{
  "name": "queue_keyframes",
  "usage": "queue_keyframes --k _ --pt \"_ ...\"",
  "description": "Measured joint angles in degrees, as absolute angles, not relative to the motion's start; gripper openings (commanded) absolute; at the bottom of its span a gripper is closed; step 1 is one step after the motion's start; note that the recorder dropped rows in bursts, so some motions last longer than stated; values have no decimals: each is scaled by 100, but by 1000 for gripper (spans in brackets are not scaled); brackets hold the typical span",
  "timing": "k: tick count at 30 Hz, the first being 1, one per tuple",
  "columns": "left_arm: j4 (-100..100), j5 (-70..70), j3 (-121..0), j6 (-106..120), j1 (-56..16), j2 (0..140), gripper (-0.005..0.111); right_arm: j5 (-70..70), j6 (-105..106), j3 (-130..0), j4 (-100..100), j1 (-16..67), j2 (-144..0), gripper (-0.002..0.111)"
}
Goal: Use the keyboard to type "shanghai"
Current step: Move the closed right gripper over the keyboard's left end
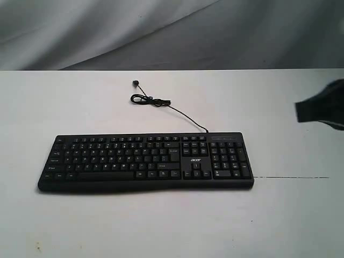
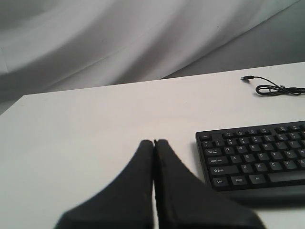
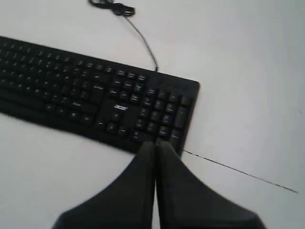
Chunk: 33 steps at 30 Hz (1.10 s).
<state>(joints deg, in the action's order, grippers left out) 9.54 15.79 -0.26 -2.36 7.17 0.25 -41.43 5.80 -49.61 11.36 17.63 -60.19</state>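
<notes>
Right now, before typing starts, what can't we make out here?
Exterior view: legends on the keyboard too small to read; right arm a blur cut by the frame edge; left arm out of view.
Left wrist view: past the shut left gripper, only one end of the keyboard shows; the rest is cut off by the frame.
Right wrist view: beyond the shut right gripper, blur smears every legend.
</notes>
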Motion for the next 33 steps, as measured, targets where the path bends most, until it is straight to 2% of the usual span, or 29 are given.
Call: queue_keyframes --k 7,20,33 --pt "954 1579 -26 -236 717 25 0 -4757 1879 -6413 2376 2742 -7677 0" --pt "954 1579 -26 -236 717 25 0 -4821 2473 -7931 2671 4141 -9863 0" --pt "954 1579 -26 -236 717 25 0 -3289 3279 -8433 3264 4678 -11170 0"
